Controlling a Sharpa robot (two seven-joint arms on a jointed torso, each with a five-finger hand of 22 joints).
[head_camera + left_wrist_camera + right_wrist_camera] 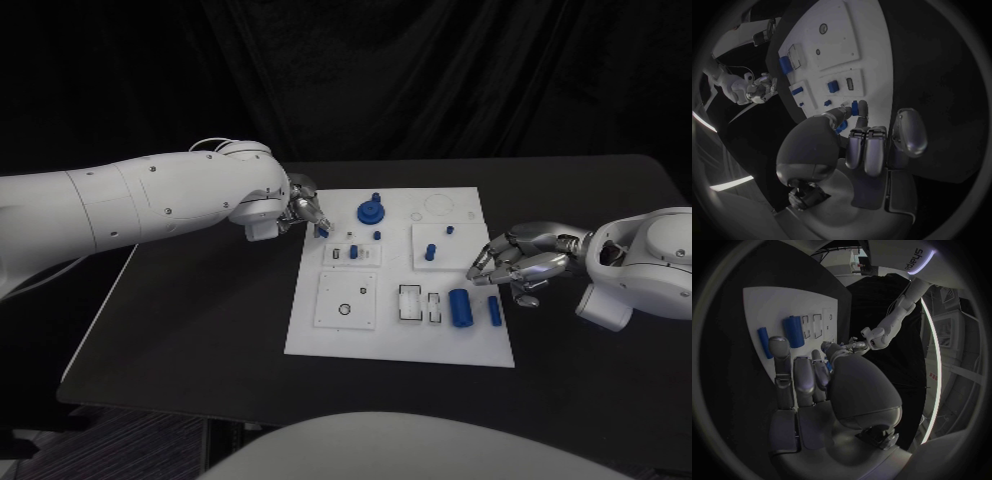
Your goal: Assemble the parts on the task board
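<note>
Now | left hand (303, 212) pinches one blue part (320, 230) | one task board (325, 335)

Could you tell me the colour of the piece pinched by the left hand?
Blue piece, clearest in the left wrist view.

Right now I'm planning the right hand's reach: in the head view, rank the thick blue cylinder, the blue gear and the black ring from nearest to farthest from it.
1. Thick blue cylinder, just beside the right hand.
2. Blue gear, board's far side.
3. Black ring, board's left; close to the gear's distance.
</note>
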